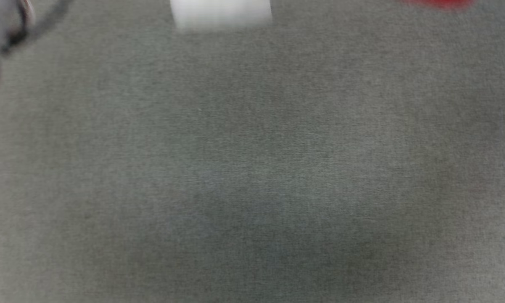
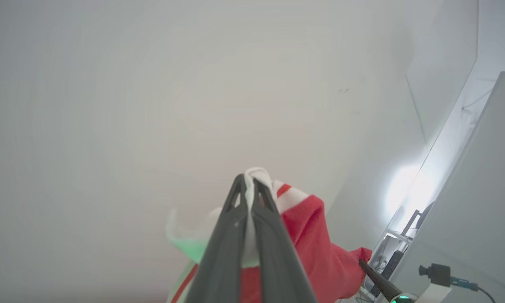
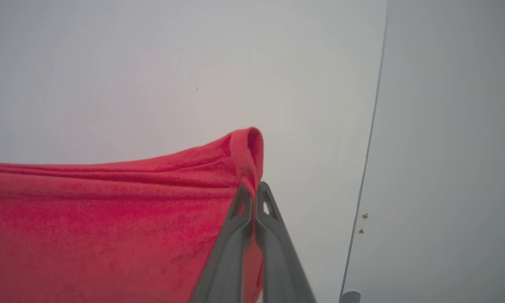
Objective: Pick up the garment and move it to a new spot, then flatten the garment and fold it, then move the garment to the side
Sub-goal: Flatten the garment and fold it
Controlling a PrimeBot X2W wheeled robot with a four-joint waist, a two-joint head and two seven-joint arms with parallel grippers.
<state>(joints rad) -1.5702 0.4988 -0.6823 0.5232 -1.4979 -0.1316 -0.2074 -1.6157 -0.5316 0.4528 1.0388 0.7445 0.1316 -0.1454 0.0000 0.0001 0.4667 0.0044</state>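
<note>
Your left tool (image 2: 249, 185) and right tool (image 3: 254, 189) each clamped an edge of the garment (image 3: 109, 219), apparently lifted mid-move; next you needed to lay it down taut.

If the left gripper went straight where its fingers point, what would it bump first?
Past the red-and-white jersey garment pinched in the left gripper, probably just the plain pale surface ahead; how far is unclear.

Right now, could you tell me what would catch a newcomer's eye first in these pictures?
The red garment spreads across the right wrist view's lower left, pinched in the right hand. In the left wrist view, the left hand clamps its white, striped edge at bottom centre.
</note>
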